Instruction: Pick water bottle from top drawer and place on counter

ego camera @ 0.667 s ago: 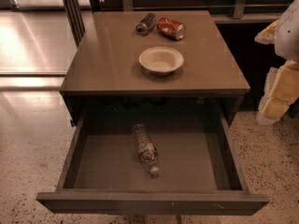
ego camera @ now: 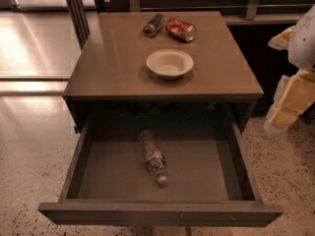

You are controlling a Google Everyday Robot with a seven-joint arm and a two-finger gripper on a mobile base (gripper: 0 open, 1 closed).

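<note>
The water bottle [ego camera: 152, 156] lies on its side in the open top drawer [ego camera: 162, 213], near the middle, white cap toward the front panel. The counter [ego camera: 108, 63] above it is a glossy grey-brown square top. My gripper [ego camera: 290, 102] is at the right edge of the view, a cream and white shape beside the cabinet's right side, level with the counter's front edge and well away from the bottle. It holds nothing that I can see.
On the counter stand a white bowl [ego camera: 170, 63] in the middle, a red crushed can [ego camera: 180, 29] and a dark silver can [ego camera: 153, 24] at the back. A metal post [ego camera: 76, 11] rises at the back left. Speckled floor [ego camera: 29, 171] surrounds the cabinet.
The gripper at the right edge has shifted slightly. The bottle, drawer and counter items have not moved.
</note>
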